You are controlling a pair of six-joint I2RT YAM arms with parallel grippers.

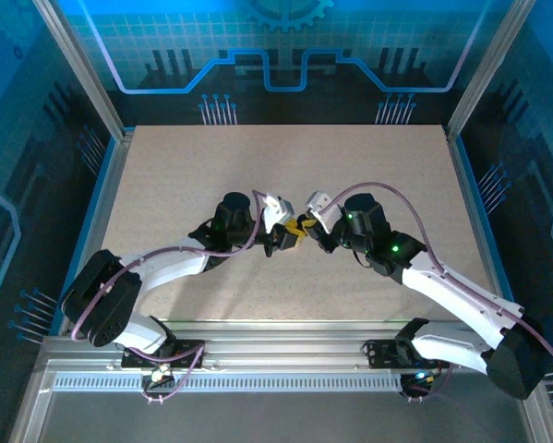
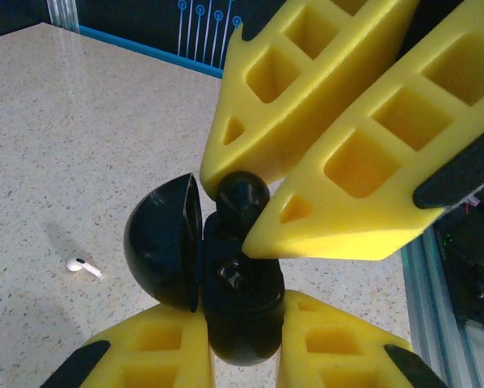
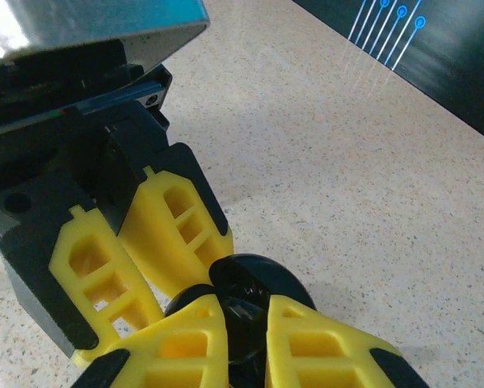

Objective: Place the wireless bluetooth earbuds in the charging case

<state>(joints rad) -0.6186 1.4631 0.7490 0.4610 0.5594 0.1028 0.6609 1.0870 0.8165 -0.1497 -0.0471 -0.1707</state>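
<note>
Okay, so going left to right in the left wrist view: one pale earbud lies on the table, well apart from everything else, at about 8 o'clock from the case. The case looks black here, and its lid hangs open toward 9 o'clock. The left gripper comes up from 6 o'clock and is clamped narrow on the case body. The right gripper comes in from 1 o'clock in that same view, jaws pinched down on a small black lump at the 12 o'clock end of the case. I can't tell if that lump is an earbud or just part of the case.

How I'd do this step: I reckon the job in hand is seating whatever the right one pinches into its pocket. The left side should just hold the case dead steady, with the lid well clear. The right side wants to push straight along the pocket, slow, no twisting. It should only let go once the thing sits flush, otherwise it could pop out or tip the case in the grip. After that the pale one on the table needs fetching. That calls for a low, careful pinch, since it's tiny and lying flat.

Count: one case, one lid, one earbud I can be sure of, one mystery lump, two grippers with two yellow fingers each.
</note>
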